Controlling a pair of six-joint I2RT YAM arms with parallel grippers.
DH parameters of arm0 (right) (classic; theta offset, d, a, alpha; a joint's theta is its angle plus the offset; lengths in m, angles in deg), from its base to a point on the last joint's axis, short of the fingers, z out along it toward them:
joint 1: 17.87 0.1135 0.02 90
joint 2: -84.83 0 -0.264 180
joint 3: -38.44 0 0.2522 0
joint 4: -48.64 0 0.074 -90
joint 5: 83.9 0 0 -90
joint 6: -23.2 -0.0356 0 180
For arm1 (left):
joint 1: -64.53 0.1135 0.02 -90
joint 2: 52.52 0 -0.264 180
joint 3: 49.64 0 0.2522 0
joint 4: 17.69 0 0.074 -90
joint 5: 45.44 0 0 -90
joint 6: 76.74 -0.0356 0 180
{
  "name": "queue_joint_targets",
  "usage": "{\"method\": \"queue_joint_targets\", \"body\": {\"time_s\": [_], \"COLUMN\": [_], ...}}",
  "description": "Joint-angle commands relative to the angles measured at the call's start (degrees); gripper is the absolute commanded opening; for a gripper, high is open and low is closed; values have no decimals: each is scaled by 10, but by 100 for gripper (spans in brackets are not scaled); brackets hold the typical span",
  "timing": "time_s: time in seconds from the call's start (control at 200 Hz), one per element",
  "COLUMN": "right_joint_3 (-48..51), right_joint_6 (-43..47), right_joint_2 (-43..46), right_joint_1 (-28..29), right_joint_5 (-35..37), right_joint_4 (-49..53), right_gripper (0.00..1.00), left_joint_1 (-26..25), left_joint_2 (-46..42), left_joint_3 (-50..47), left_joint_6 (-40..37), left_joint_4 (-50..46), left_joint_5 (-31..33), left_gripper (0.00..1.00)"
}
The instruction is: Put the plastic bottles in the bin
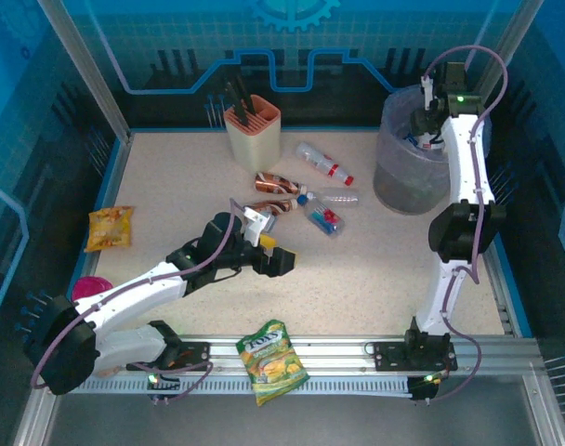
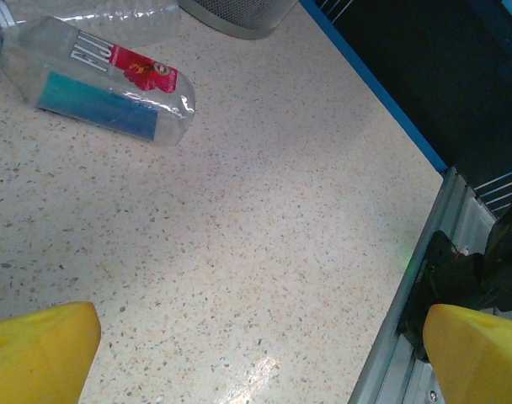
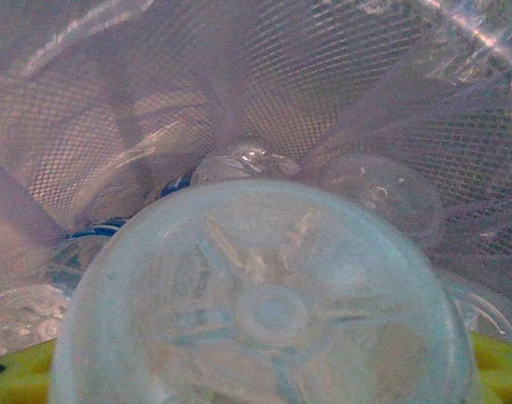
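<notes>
The grey bin (image 1: 396, 190) with its lavender liner stands at the back right. My right gripper (image 1: 424, 125) hangs over its mouth, shut on a clear plastic bottle (image 3: 264, 311). That bottle's round base faces the wrist camera between the yellow fingertips (image 3: 8, 383). More bottles (image 3: 378, 198) lie at the bottom of the bin's mesh wall (image 3: 340, 76). Several bottles lie mid-table: one with a red cap (image 1: 324, 163), two brown (image 1: 276, 183), one clear (image 1: 338, 196), one with a blue and red label (image 1: 324, 219) (image 2: 113, 93). My left gripper (image 1: 278, 260) (image 2: 256, 358) is open above bare table, just short of them.
A peach utensil holder (image 1: 253, 135) with black tools stands at the back centre. A yellow snack bag (image 1: 110, 228) lies at the left, a green one (image 1: 273, 360) on the front rail (image 1: 357, 348). A pink object (image 1: 92, 286) sits beside the left arm.
</notes>
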Motion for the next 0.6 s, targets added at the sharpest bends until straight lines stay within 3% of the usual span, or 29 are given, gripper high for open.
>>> {"method": "queue_joint_targets", "body": {"time_s": [0.0, 0.09, 0.345, 0.595], "right_joint_3": [-8, -10, -79, -141], "right_joint_6": [-27, -32, -39, -44], "right_joint_2": [-30, -34, -16, 25], "right_joint_1": [-10, -12, -16, -18], "right_joint_5": [-42, -50, -74, -103], "right_joint_4": [36, 38, 67, 97], "right_gripper": [38, 54, 88, 98], "left_joint_1": [2, 3, 4, 22], "left_joint_2": [-8, -7, 1, 15], "left_joint_3": [1, 1, 11, 46], "left_joint_6": [-10, -9, -12, -42], "left_joint_4": [-11, -11, -17, -55], "left_joint_5": [7, 7, 12, 37], "left_gripper": [99, 99, 99, 99]}}
